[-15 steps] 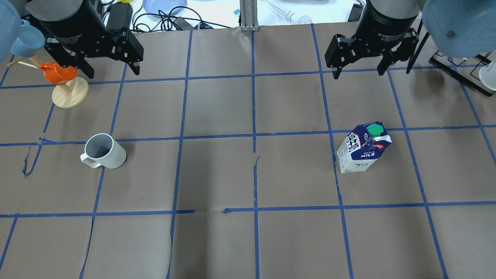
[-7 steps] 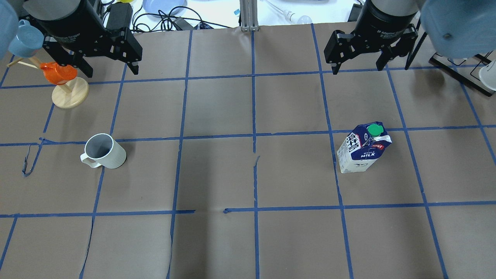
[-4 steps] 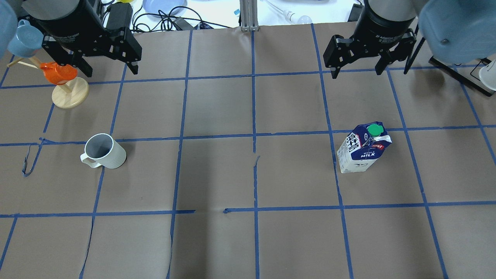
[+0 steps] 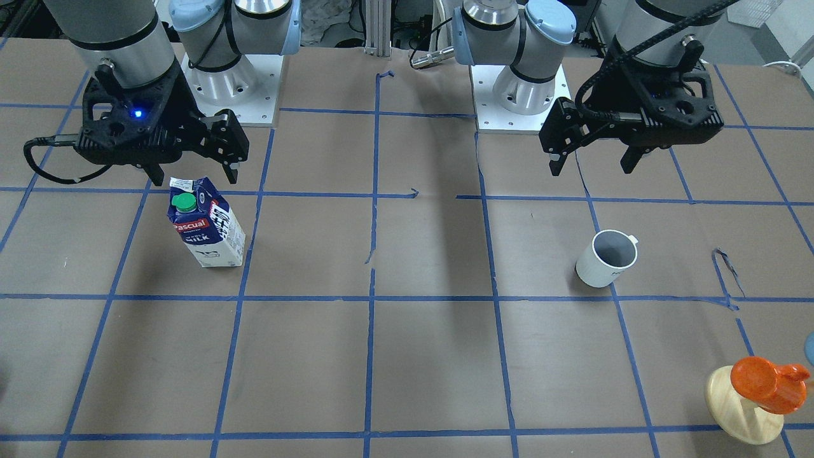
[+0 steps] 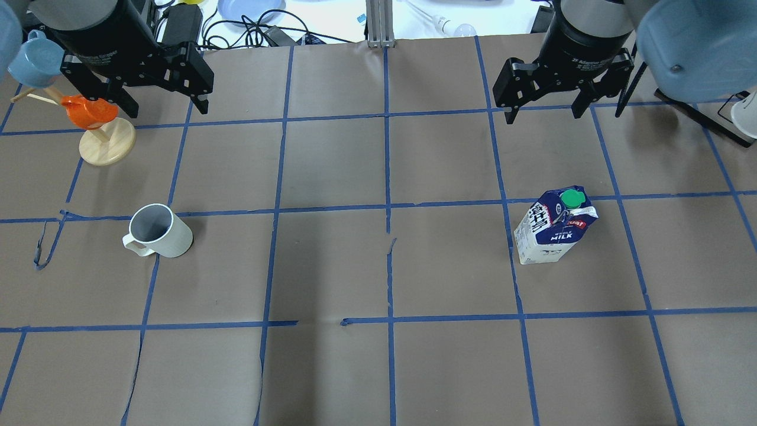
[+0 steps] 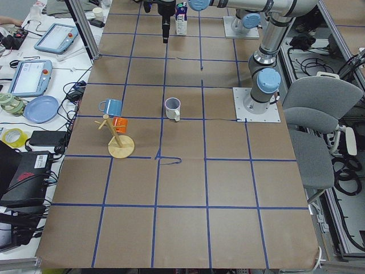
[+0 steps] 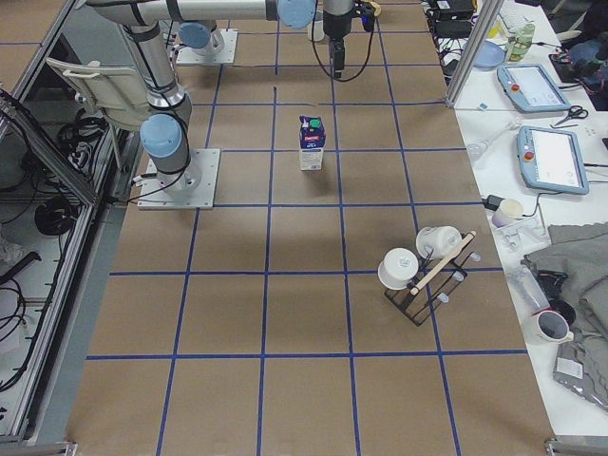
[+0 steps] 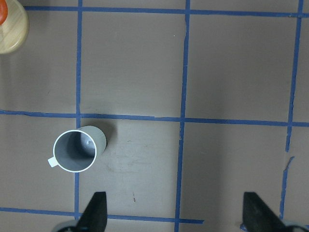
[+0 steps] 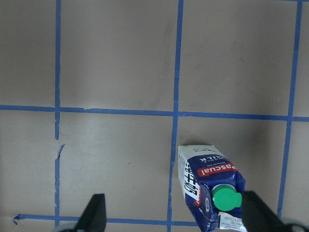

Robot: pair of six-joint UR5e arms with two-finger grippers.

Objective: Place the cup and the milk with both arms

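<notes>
The white cup (image 5: 159, 231) stands upright on the table's left half, handle toward the left; it also shows in the front view (image 4: 607, 257) and the left wrist view (image 8: 77, 150). The blue and white milk (image 5: 556, 228) with its green cap stands on the right half, also in the front view (image 4: 206, 222) and the right wrist view (image 9: 210, 186). My left gripper (image 5: 167, 109) hangs open and empty above the table, apart from the cup. My right gripper (image 5: 543, 115) hangs open and empty above the table, apart from the milk.
A wooden stand (image 5: 106, 145) with an orange cup (image 5: 89, 112) and a blue cup (image 5: 35, 59) sits at the far left, well away from my left gripper. A black rack (image 7: 427, 271) with white cups stands at the far right. Cables and a plate lie beyond the far edge.
Both grippers have shifted only slightly and stay open. The cup and the milk have not moved.
</notes>
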